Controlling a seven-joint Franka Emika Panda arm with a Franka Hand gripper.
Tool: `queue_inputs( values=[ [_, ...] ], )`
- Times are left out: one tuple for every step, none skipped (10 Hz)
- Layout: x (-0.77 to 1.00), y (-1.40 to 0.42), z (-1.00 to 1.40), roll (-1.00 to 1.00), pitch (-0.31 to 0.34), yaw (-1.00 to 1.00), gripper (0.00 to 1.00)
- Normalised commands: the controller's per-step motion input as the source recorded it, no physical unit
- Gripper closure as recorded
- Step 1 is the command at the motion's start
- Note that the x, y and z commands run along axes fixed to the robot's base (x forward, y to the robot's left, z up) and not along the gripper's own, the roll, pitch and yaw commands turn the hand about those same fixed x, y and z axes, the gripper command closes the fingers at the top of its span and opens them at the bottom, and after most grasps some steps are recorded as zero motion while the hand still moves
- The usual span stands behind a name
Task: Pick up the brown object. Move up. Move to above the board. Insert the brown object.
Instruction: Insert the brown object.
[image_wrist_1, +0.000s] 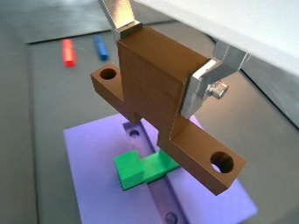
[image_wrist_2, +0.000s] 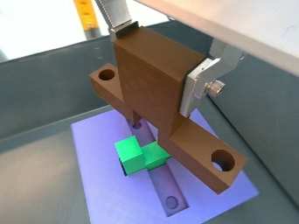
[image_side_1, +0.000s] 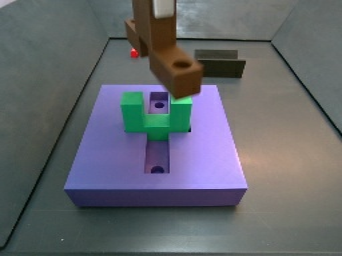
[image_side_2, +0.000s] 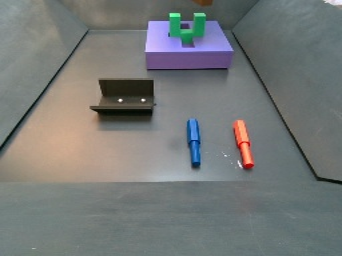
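Observation:
My gripper (image_wrist_1: 162, 59) is shut on the brown object (image_wrist_1: 146, 79), a brown bar with a round hole at each visible end and a block in the middle. The silver fingers (image_wrist_1: 205, 83) clamp the block's two sides. Both wrist views show this hold (image_wrist_2: 162, 59). In a side view the gripper (image_side_1: 154, 12) holds the brown object (image_side_1: 171, 65) in the air above the purple board (image_side_1: 201, 150), over the green U-shaped bracket (image_side_1: 140, 115) and the slot (image_side_1: 158, 155). The board (image_side_2: 167, 52) shows far off in a side view, where the gripper is out of frame.
A dark L-shaped fixture (image_side_2: 124, 97) stands on the grey floor, also seen behind the board (image_side_1: 221, 65). A blue pen (image_side_2: 194, 141) and a red pen (image_side_2: 243, 143) lie side by side on the floor. Grey walls enclose the floor.

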Motion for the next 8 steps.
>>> queue_inputs(
  values=[
    [0.01,-0.11,-0.43,0.03,-0.031,-1.00,1.00],
    [0.02,-0.18,-0.36,0.07,-0.017,-0.95,1.00],
    [0.03,-0.27,-0.22,0.18,0.000,-0.78,1.00],
    [0.00,-0.25,-0.24,0.24,0.000,-0.77,1.00],
    [0.00,-0.26,-0.17,0.23,0.000,-0.77,1.00],
    [0.00,-0.07,-0.04,0.23,0.043,-0.61,1.00],
    [0.01,0.00,-0.14,0.14,0.020,-0.47,1.00],
    [0.00,0.00,-0.18,0.00,0.000,-0.15,1.00]
  ],
)
